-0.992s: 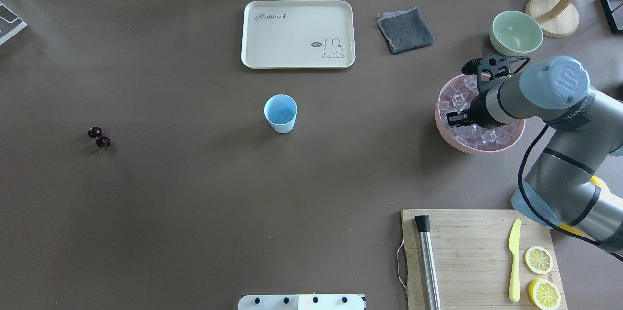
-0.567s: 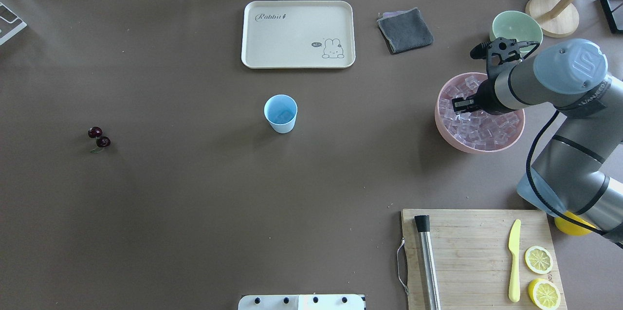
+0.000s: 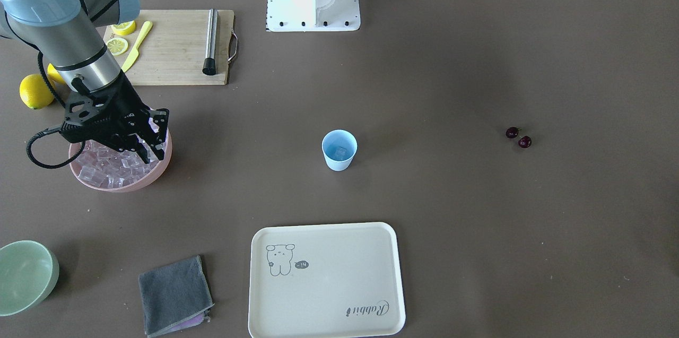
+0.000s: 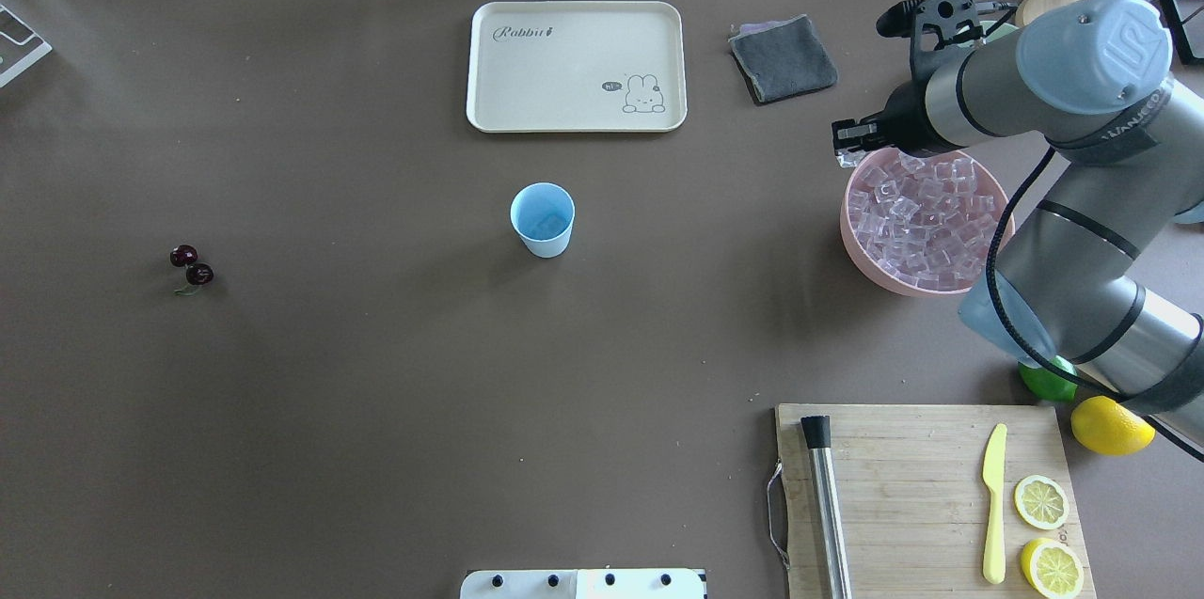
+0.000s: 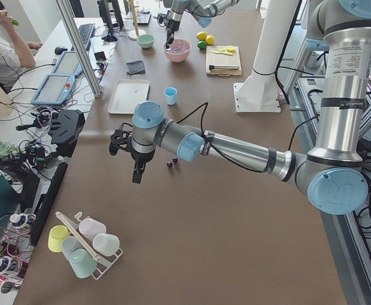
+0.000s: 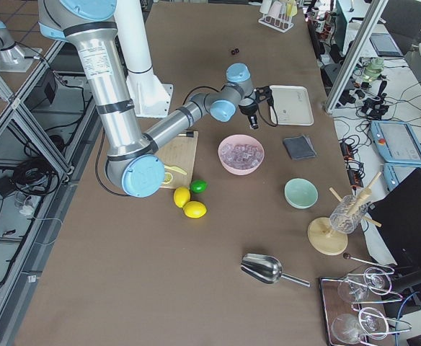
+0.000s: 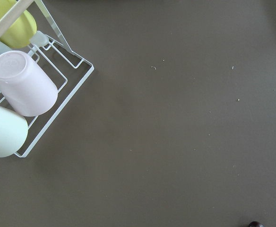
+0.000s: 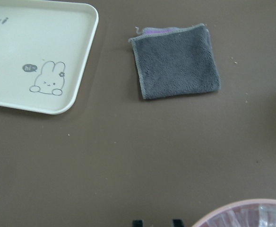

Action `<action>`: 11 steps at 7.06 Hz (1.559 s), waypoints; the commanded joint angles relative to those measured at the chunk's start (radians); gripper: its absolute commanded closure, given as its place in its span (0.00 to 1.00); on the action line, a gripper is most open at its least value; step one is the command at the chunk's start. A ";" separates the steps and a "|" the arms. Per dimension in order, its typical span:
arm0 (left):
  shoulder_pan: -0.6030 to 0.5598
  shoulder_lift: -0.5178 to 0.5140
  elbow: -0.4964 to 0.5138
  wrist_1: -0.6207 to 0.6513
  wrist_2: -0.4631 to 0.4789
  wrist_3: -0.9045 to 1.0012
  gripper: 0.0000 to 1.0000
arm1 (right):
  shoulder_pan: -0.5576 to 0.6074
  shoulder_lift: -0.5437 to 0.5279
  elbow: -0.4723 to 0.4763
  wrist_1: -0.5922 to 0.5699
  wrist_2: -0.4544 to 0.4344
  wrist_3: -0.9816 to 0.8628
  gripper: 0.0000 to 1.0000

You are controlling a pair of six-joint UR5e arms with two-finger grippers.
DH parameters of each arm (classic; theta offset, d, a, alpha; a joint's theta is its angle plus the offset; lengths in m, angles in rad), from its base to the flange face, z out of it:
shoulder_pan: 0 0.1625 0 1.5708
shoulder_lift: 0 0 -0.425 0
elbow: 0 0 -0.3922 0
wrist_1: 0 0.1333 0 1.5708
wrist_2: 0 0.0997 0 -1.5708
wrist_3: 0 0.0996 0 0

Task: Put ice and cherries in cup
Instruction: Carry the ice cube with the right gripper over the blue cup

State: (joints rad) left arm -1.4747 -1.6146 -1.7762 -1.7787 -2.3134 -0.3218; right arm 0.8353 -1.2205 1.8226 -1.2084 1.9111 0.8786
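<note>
A second ago my right gripper [image 4: 849, 140] was down among the ice [image 4: 926, 218] in the pink bowl [image 4: 844, 225]. Since then it has lifted out and swung to the bowl's far rim, on the side towards the grey cloth, and it now hangs above that edge instead of over the heap. My wrist camera looks past the bowl's rim onto bare surface, the grey cloth [image 8: 176, 61] and a corner of the tray [image 8: 34, 56].

At the bottom of that view my two fingertips [image 8: 137, 222] peek in with a narrow gap between them. I cannot tell whether a cube is pinched there: the ice is clear, and only the very tips show. The front view is no sharper on that.

If I do have one, the pick is done and what remains of this step is the carry across open surface to the cup, which stands upright mid-surface, well apart from the bowl. Something square and pale seems to lie in its bottom already, so I judge this is not the first cube. If the gap is empty, I will have to go back down into the bowl.

The cherries [image 4: 192, 266] lie untouched on the surface, far off to the cup's other side. My left gripper [image 5: 136, 175] hangs near them in the side view, but I cannot tell whether it is apart or together. The cherry step is not yet done.
</note>
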 commanded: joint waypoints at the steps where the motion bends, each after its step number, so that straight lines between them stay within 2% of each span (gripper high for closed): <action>1: 0.007 -0.001 0.007 0.001 -0.006 0.001 0.02 | -0.028 0.169 -0.031 0.007 -0.003 0.008 1.00; 2: 0.007 -0.001 0.007 0.001 -0.007 0.001 0.02 | -0.066 0.240 -0.049 0.004 -0.012 0.010 1.00; 5: 0.013 -0.001 0.007 -0.001 -0.009 0.001 0.02 | -0.221 0.399 -0.182 0.012 -0.174 0.020 1.00; 8: 0.020 0.001 0.014 -0.002 -0.009 0.001 0.02 | -0.300 0.504 -0.305 0.021 -0.210 0.017 1.00; 11: 0.022 0.002 0.021 -0.002 -0.008 0.003 0.02 | -0.309 0.503 -0.405 0.091 -0.218 0.010 1.00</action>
State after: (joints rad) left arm -1.4538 -1.6133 -1.7577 -1.7809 -2.3221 -0.3196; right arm 0.5306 -0.7189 1.4639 -1.1559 1.6981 0.8898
